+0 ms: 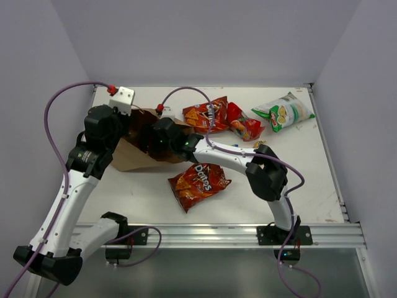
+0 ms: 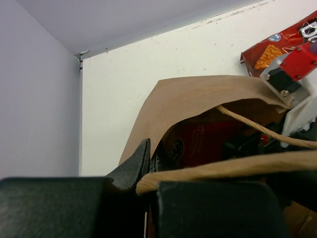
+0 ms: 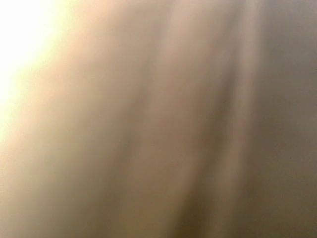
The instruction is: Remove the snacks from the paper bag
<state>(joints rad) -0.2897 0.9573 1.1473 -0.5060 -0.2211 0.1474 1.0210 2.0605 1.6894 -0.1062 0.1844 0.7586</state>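
At least five shiny snack packets lie out on the white table [image 1: 310, 186], one mostly hidden under the right arm. One red-orange Doritos bag [image 1: 198, 183] is mid-table, toward the near edge. A second red-orange Doritos bag [image 1: 206, 115] and a small red bag [image 1: 244, 124] lie by the far edge, and a green-white chip bag [image 1: 285, 112] is near the far right corner.

The tall brown kraft paper bag [image 1: 131, 158] stands roughly upright in the left half of the table, nearer the far left corner, mouth open upward. The left wrist view shows at least one dark red packet [image 2: 203, 141] inside it.

Jaws of the left gripper [image 2: 151, 173] are pinched narrow on the bag's twisted paper handle [image 2: 223, 168] at the rim, holding the mouth up. The right gripper [image 1: 158, 141] sits inside the mouth, its fingers hidden by paper. The right wrist view gives only a brown blur, so I cannot tell what those wide-open jaws are around.

Risks, as I judge them:
- The grasp is blind. The fingers may close on the bag wall instead of a packet, and a pull would then drag or tear the paper.
- The handle is a thin hold. A hard outward tug could slip it from the left jaws or rip it, and the mouth would collapse onto the arm.
- The bag is light. A withdrawal could slide it into the Doritos bag near it.
- Slick foil may slip at the rim and fall back in.
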